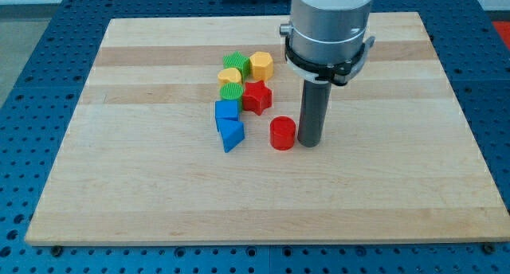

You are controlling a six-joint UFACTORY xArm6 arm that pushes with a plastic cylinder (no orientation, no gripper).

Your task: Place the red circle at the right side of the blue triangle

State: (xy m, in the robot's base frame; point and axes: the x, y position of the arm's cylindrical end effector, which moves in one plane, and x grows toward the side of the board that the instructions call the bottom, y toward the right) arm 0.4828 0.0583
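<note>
The red circle lies on the wooden board, a short gap to the right of the blue triangle. My tip stands just to the right of the red circle, touching or nearly touching it. The blue triangle sits directly below a blue cube.
A cluster sits above the triangle: a red star, a green cylinder, a yellow heart, a green block and a yellow hexagon. The arm's grey body hangs over the board's upper right.
</note>
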